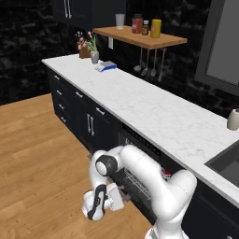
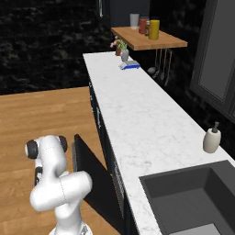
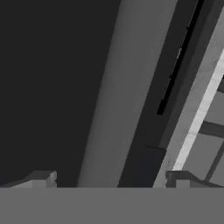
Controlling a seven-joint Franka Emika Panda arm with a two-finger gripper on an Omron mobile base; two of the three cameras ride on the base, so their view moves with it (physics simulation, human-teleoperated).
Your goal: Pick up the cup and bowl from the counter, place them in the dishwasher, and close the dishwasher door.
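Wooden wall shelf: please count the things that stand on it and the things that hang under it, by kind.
pale tumbler: 1
jars and bottles: 3 (red jar, small dark bottle, yellow jar)
hanging utensils: 4
Total: 8

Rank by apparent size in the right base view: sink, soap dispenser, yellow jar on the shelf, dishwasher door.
1. sink, biggest, cut off by the frame.
2. dishwasher door, partly open, seen nearly edge-on.
3. soap dispenser.
4. yellow jar, looks close to the dispenser but sits much farther away, so that order is unsure.
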